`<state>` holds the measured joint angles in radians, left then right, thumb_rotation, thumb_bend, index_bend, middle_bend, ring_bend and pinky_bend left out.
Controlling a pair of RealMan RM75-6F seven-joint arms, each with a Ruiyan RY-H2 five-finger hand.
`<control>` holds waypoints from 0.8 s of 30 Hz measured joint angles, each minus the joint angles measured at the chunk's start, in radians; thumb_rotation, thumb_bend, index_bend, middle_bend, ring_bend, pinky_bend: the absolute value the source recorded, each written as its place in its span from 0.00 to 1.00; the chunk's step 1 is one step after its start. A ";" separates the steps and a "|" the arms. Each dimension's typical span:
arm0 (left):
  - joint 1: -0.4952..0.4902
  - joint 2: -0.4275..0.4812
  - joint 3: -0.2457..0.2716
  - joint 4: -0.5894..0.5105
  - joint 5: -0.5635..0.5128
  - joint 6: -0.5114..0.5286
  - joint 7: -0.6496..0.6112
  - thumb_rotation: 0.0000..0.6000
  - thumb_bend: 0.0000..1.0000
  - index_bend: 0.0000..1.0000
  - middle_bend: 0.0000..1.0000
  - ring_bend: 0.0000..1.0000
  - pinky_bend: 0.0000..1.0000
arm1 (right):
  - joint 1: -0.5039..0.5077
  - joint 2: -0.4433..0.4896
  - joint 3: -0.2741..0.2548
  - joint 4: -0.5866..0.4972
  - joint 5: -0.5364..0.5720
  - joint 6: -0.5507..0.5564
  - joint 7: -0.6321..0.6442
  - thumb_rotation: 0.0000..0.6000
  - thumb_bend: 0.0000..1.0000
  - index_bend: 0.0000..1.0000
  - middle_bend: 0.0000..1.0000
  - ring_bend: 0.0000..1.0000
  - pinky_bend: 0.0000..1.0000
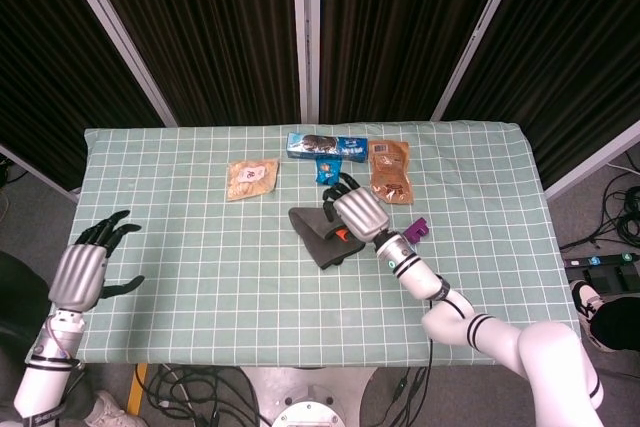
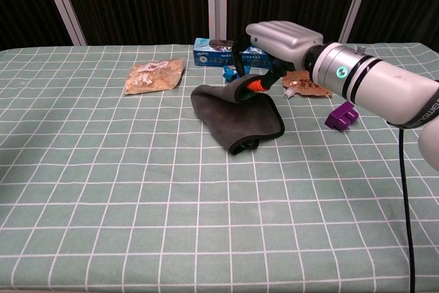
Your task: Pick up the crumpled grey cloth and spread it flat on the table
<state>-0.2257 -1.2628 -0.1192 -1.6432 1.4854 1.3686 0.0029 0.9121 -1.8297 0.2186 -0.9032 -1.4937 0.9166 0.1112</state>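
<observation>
The crumpled grey cloth lies near the middle of the green checked table. My right hand is over its far right edge. Its fingertips pinch that edge, which is raised a little above the table while the remainder stays down in a folded heap. My left hand hovers at the table's left edge with fingers spread and nothing in it; the chest view does not show it.
Behind the cloth are a blue cookie box, a small blue packet, a brown pouch and a tan snack bag. A purple block sits right of the cloth.
</observation>
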 measured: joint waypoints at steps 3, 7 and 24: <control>-0.047 -0.018 -0.025 -0.011 -0.020 -0.054 -0.020 1.00 0.10 0.35 0.32 0.30 0.30 | 0.005 0.030 0.027 -0.051 0.019 0.016 -0.055 1.00 0.41 0.72 0.30 0.21 0.09; -0.108 -0.063 -0.061 -0.015 -0.056 -0.113 -0.040 1.00 0.10 0.38 0.39 0.35 0.30 | 0.014 0.069 0.065 -0.109 0.051 0.034 -0.152 1.00 0.41 0.72 0.30 0.21 0.09; -0.254 -0.129 -0.111 0.002 -0.216 -0.360 -0.199 1.00 0.06 0.38 0.41 0.35 0.31 | 0.033 0.255 0.142 -0.381 0.146 0.102 -0.511 1.00 0.43 0.72 0.30 0.19 0.08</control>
<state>-0.4802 -1.3916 -0.2299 -1.6410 1.2695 1.0088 -0.1966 0.9451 -1.5749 0.3606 -1.2839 -1.3474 1.0190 -0.4001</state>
